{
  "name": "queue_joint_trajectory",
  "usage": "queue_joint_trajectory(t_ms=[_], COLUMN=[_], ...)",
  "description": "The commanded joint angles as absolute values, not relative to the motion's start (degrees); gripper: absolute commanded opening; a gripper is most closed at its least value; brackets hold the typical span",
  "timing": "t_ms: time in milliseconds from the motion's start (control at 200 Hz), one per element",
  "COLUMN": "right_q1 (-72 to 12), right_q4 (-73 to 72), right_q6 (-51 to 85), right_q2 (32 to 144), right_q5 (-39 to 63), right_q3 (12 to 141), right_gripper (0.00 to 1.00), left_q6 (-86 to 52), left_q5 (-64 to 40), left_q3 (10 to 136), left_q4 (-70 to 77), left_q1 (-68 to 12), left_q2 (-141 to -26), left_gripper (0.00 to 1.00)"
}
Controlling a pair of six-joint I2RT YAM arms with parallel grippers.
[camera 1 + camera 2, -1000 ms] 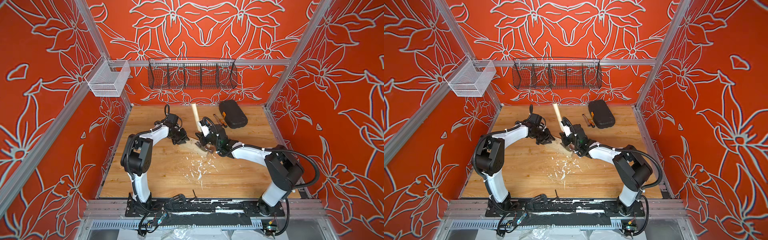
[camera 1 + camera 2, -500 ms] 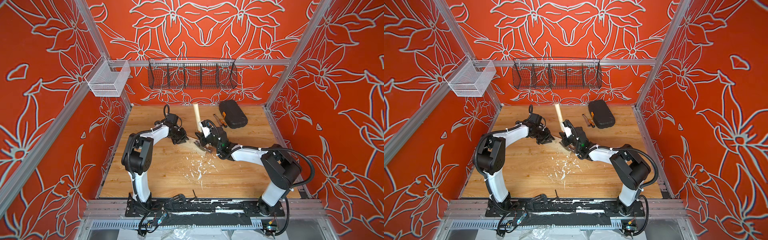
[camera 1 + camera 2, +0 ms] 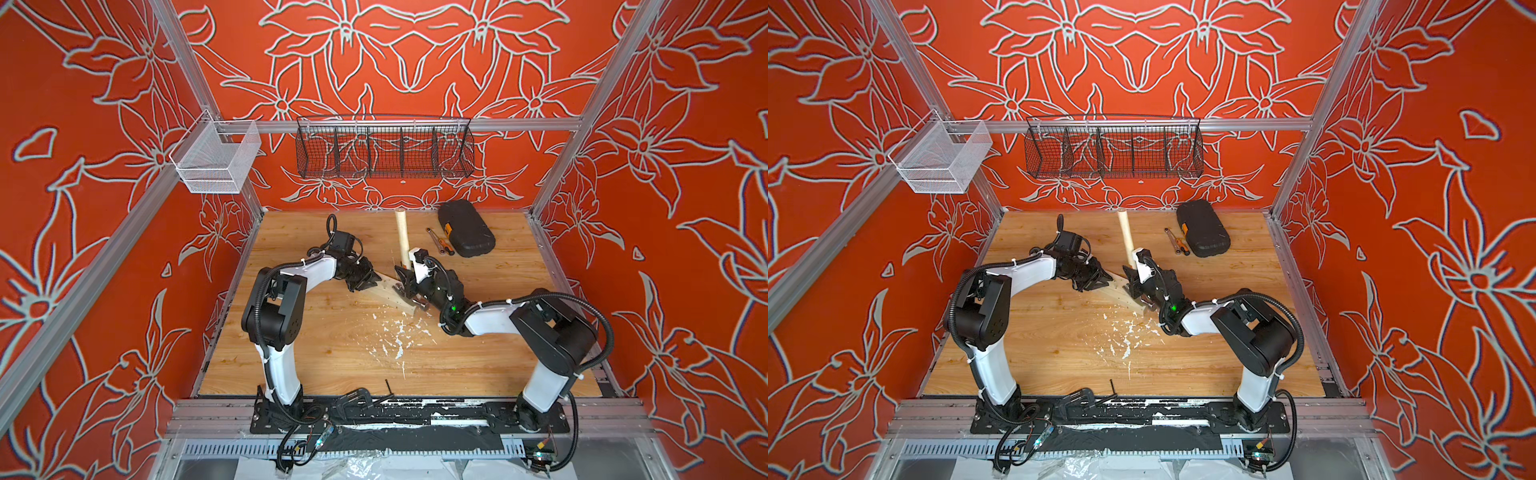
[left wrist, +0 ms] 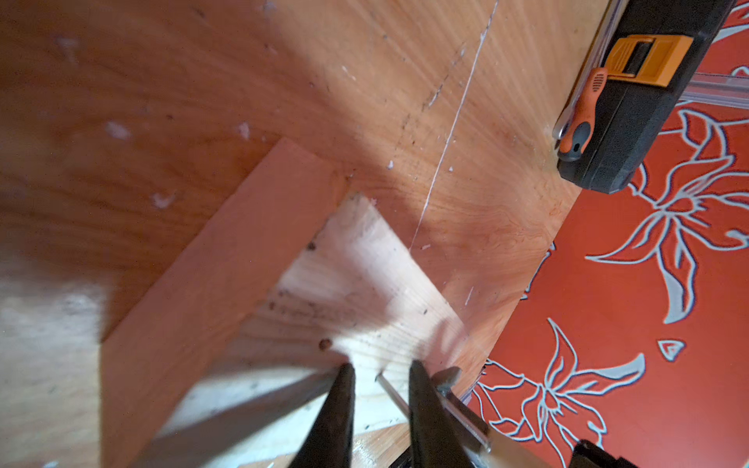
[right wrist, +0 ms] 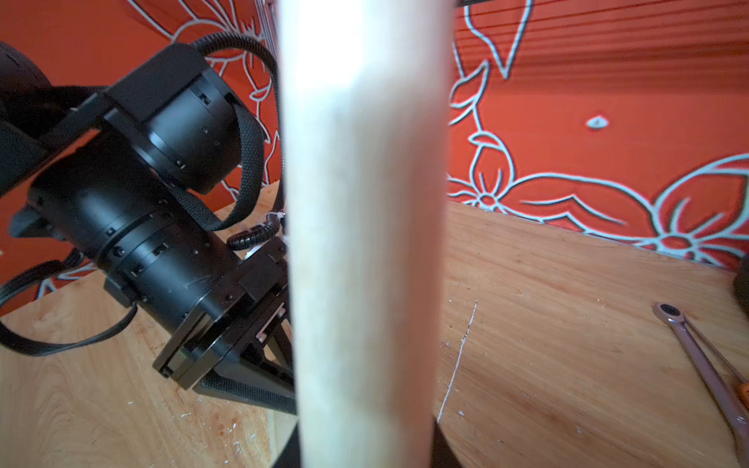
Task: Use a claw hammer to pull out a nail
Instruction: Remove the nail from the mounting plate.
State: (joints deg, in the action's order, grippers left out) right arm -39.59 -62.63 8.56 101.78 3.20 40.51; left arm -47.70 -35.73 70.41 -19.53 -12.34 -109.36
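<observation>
- In both top views, the right gripper (image 3: 404, 284) is clenched around the claw hammer (image 3: 402, 237), low on its pale handle. The handle slants up and away from the gripper. The head is mostly hidden beneath the gripper, at one end of a wooden block (image 3: 388, 293).
- In a top view, the left gripper (image 3: 1100, 281) sits at the block's opposite end, facing the right gripper across it.
- In the left wrist view, the left gripper (image 4: 381, 370) has its fingers slightly parted. Their tips are at the block (image 4: 364, 259) and clamp nothing visible. A thin steel nail (image 4: 391, 395) slants just beside the fingertips, with much of its shaft bare.
- In the right wrist view, the hammer handle (image 5: 364, 202) fills the middle of the frame. The fingers gripping it show at the bottom edge, on both sides of it.
- Progress, as a judgement: the hammer is in hand and at the block, and the nail looks at least partly drawn. Whether its tip is free cannot be told, so the last levering may remain.
</observation>
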Motion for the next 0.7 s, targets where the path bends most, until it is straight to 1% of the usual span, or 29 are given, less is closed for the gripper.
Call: queue_joint_trajectory(t_ms=[0,150,420,696], right_q1=[-39.37,-39.53,-39.99,-41.21], right_q4=[-71.32,-76.19,-80.75,-80.86], right_q6=[13.07,13.43,12.63,11.24], right_q2=[104.58,106.07,105.29,103.51], right_q5=[1.40,0.70,-0.21,-1.74], right_q3=[37.30,35.27,32.26,29.85], right_gripper=[0.00,0.00,0.00,0.00], left_q6=[-49.33,-50.86,-51.28,-51.57], left_q5=[-29.16,-30.82,-30.53,-30.86], left_q3=[65.78,63.25,62.58,62.69], left_q4=[-26.01,-23.70,-23.55,-23.56], left_q1=[-11.22,-9.88,-8.96,-8.45], left_q2=[-113.38,-113.21,-113.79,-113.03], left_gripper=[0.25,0.25,0.25,0.24])
